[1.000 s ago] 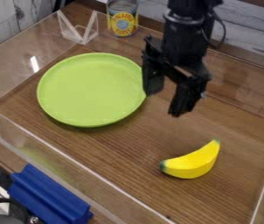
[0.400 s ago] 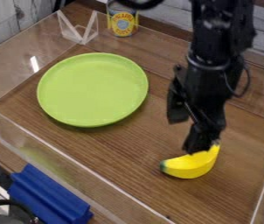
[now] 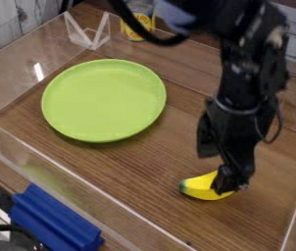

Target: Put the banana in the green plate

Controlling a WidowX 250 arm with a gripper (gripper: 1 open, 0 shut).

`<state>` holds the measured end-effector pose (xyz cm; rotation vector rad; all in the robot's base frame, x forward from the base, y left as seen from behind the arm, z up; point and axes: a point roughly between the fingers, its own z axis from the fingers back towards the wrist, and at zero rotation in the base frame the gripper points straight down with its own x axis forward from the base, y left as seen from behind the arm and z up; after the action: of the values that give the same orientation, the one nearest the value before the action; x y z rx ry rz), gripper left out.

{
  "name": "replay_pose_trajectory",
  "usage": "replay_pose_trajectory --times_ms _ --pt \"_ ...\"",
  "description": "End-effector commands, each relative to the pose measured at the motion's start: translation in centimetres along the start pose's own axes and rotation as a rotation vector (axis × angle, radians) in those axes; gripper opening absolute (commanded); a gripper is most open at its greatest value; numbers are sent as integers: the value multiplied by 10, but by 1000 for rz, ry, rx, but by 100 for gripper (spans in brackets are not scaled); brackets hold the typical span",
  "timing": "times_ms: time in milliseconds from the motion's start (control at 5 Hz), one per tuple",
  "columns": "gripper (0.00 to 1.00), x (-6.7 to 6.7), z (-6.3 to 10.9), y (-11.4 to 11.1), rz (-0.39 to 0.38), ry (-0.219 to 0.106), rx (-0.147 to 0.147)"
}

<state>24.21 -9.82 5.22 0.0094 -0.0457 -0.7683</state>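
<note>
Brown wooden bench (image 3: 137, 181), bordered at the upper left by clear panels and pale boards; bare grain in the middle. Plate (image 3: 104, 100), one, round, lime green, low rim; lies flat in the left half of the frame, nothing on it. Banana (image 3: 203, 189), one, small, yellow, curved; on the bench, lower right of the frame, well apart from the plate. One end partly hidden by the hand (image 3: 218, 167). Hand, one, black, reaching in from the upper right; fingers apart, pointing down at the banana, one in front of part of it. Whether they touch it cannot be told; no grip shows. Also present: can (image 3: 141, 22), yellow, upper left, partly covered by the arm; blue object (image 3: 55, 220), lower left. Condition of the task: early, by judgement; approach all but made, nothing placed. Done: hand brought to the banana, fingers spread. Outstanding: settle the fingers on either side, close, lift, carry toward the left of the frame, lower inside the rim, release, withdraw.
</note>
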Motion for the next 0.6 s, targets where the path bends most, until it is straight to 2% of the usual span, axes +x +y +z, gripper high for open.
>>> replay_pose_trajectory --times_ms 0,200,400 --pt "100 8 -9 -1 -39 -43 21" --pt "100 10 -22 -2 -52 -51 28" --pt "0 10 -25 -2 -49 -56 32"
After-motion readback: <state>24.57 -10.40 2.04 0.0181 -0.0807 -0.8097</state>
